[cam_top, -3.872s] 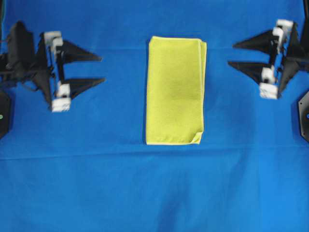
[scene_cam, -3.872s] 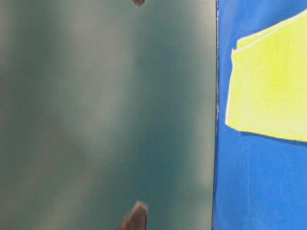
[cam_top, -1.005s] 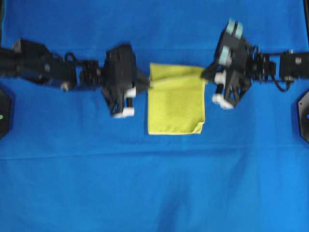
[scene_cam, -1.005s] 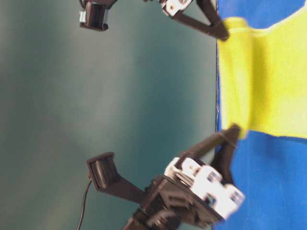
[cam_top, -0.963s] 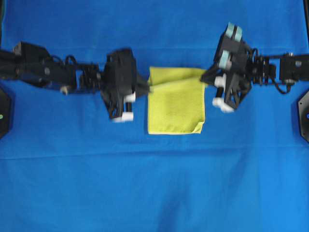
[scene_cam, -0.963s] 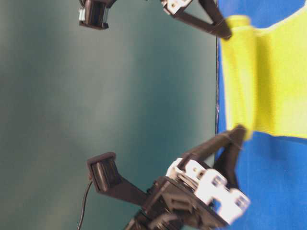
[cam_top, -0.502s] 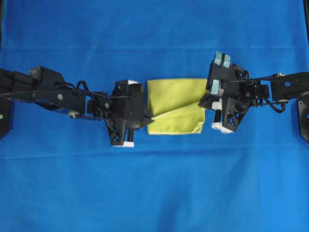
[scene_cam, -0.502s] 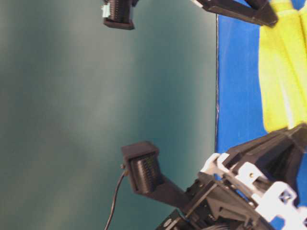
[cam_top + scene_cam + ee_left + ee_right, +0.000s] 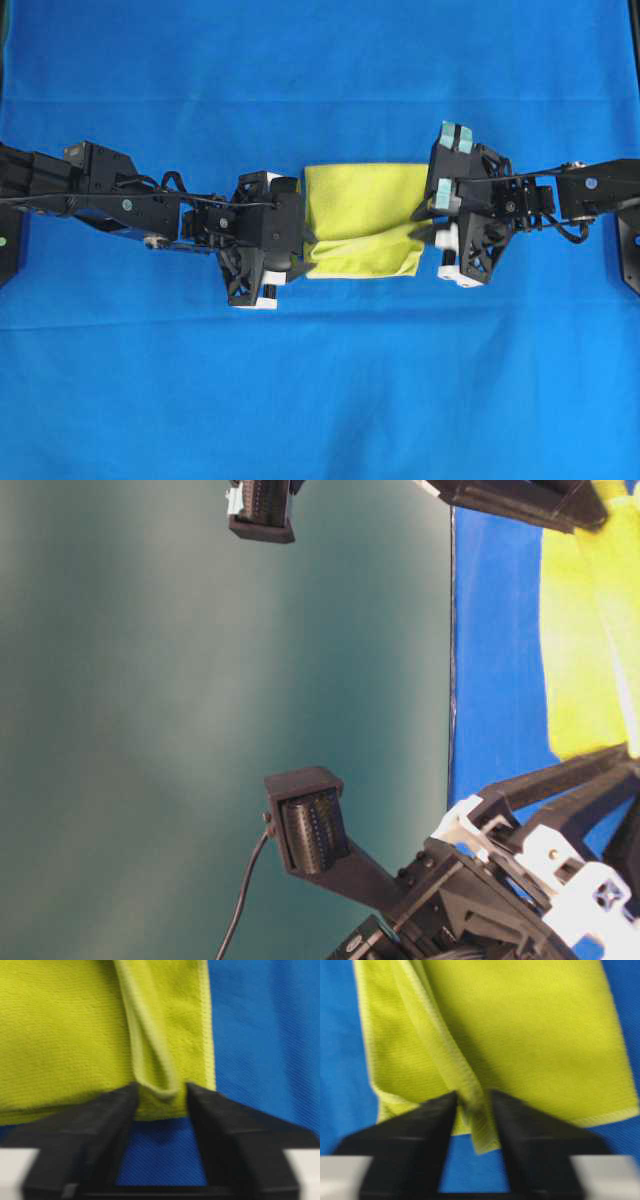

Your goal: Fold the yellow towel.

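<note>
Nearest in the left wrist view, the left gripper [image 9: 160, 1091] has its jaws apart, a loose hemmed fold of the yellow towel [image 9: 65, 1035] drooping between them. In the right wrist view the right gripper [image 9: 472, 1097] likewise stands parted around a hanging fold, though blur makes contact hard to judge. Farther off, overhead, the yellow towel [image 9: 360, 205] lies folded small on the blue cloth [image 9: 320, 380] covering the table, midway between the two grippers, one at each side edge.
</note>
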